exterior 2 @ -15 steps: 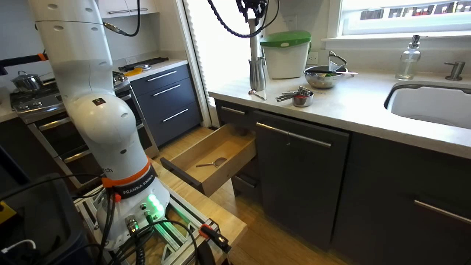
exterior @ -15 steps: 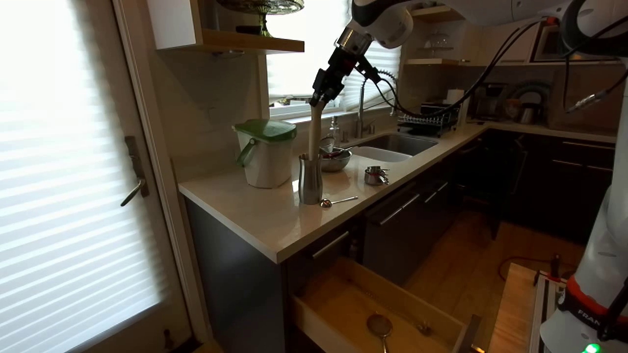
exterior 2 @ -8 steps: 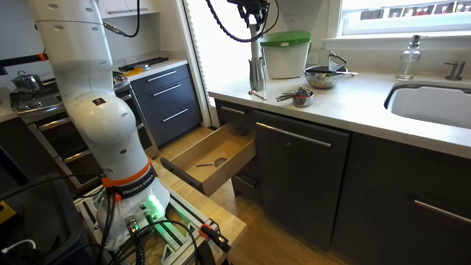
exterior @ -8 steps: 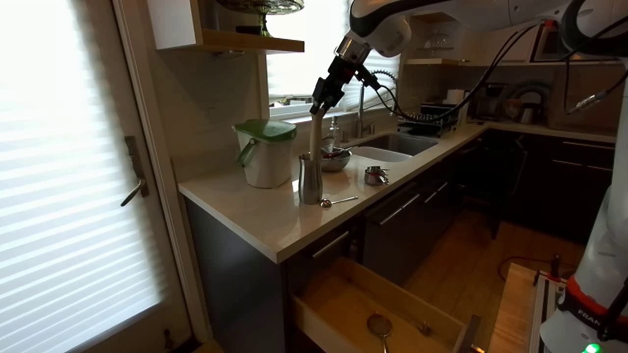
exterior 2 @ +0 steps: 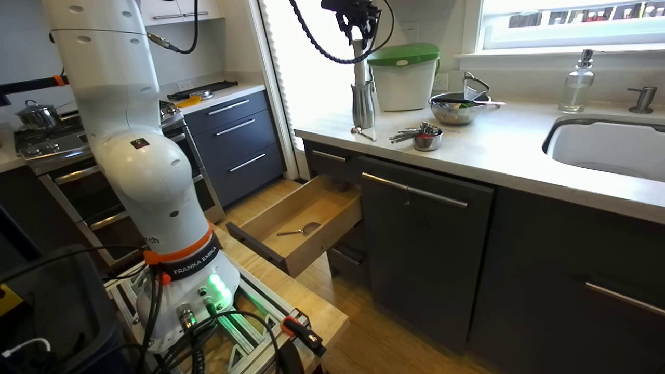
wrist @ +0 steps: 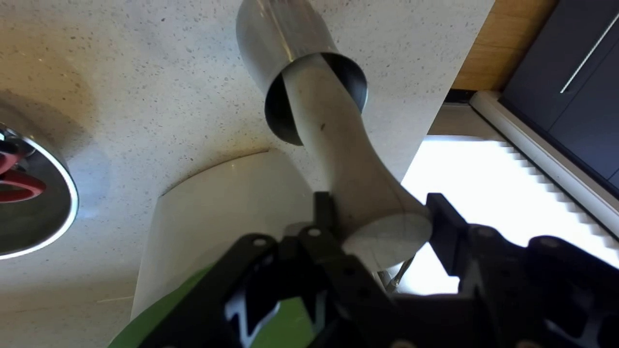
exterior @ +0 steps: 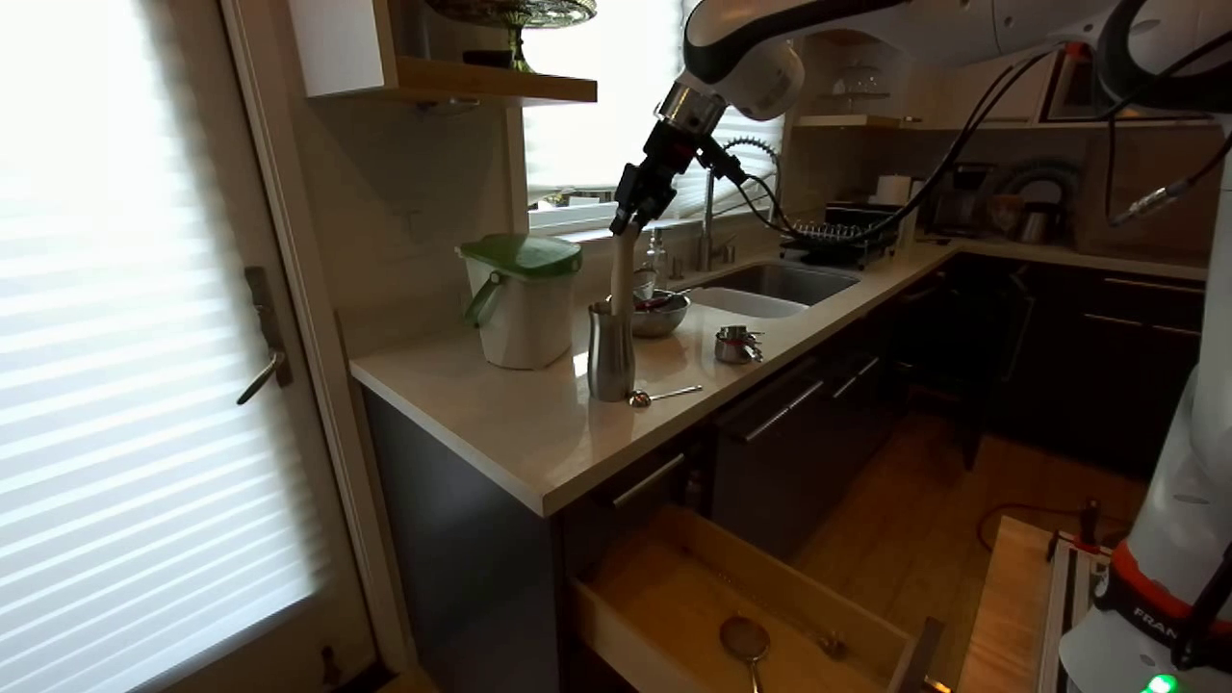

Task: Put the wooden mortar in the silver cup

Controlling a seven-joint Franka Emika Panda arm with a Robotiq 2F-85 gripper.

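Observation:
The wooden mortar (exterior: pixel 623 271) stands nearly upright with its lower end inside the mouth of the silver cup (exterior: pixel 610 358). Both also show in an exterior view, the mortar (exterior 2: pixel 360 70) above the cup (exterior 2: pixel 363 108). My gripper (exterior: pixel 630 219) is at the mortar's wide top end, well above the cup. In the wrist view, the fingers of my gripper (wrist: pixel 379 215) are shut on both sides of the mortar (wrist: pixel 333 121), which leans across the opening of the cup (wrist: pixel 285 34). The mortar's lower tip is hidden inside the cup.
A white bin (exterior: pixel 525 327) with a green lid stands close behind the cup. A steel bowl (exterior 2: pixel 457 113) with utensils, measuring cups (exterior 2: pixel 427 141) and a small spoon (exterior: pixel 666 394) lie near it. An open drawer (exterior 2: pixel 306 208) juts out below the counter.
My gripper has moved down with the mortar in it, so the mortar sits deeper in the cup. The cup has shifted very slightly at most.

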